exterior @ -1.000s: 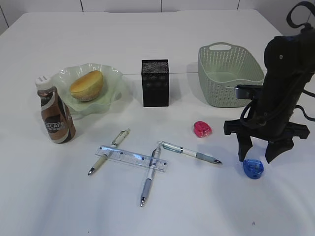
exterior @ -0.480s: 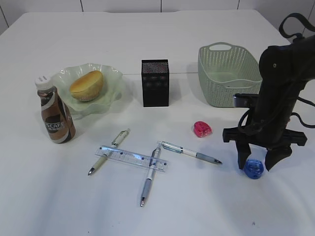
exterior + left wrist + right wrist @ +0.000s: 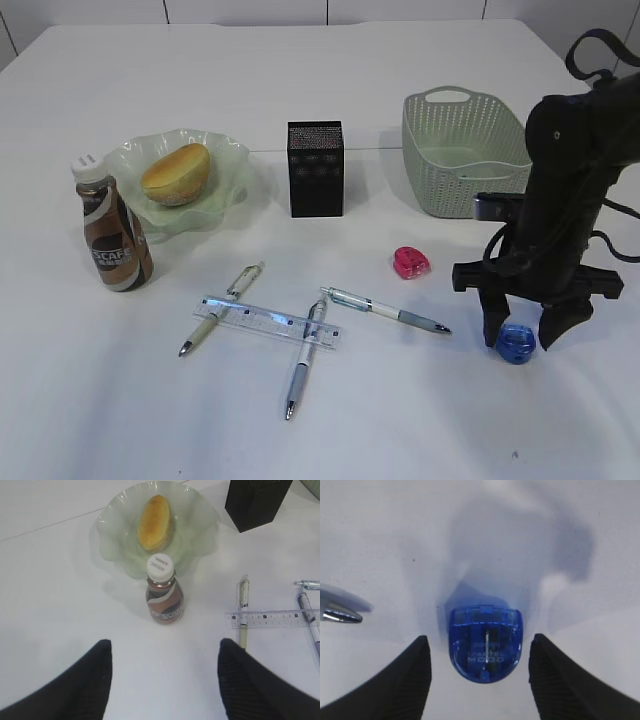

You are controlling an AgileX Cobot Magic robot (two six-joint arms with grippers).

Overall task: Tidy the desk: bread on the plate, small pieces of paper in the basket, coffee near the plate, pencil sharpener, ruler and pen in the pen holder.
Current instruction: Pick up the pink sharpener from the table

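While right hand (image 3: 476,680) gapes, blue sharpener (image 3: 485,642) between fingers, untouched.

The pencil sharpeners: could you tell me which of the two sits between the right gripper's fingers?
The blue sharpener, straddled by the open right gripper but not clamped. The pink sharpener lies apart, nearer the basket.

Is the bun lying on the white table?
No, the bun sits inside the green glass dish, not on the bare table.
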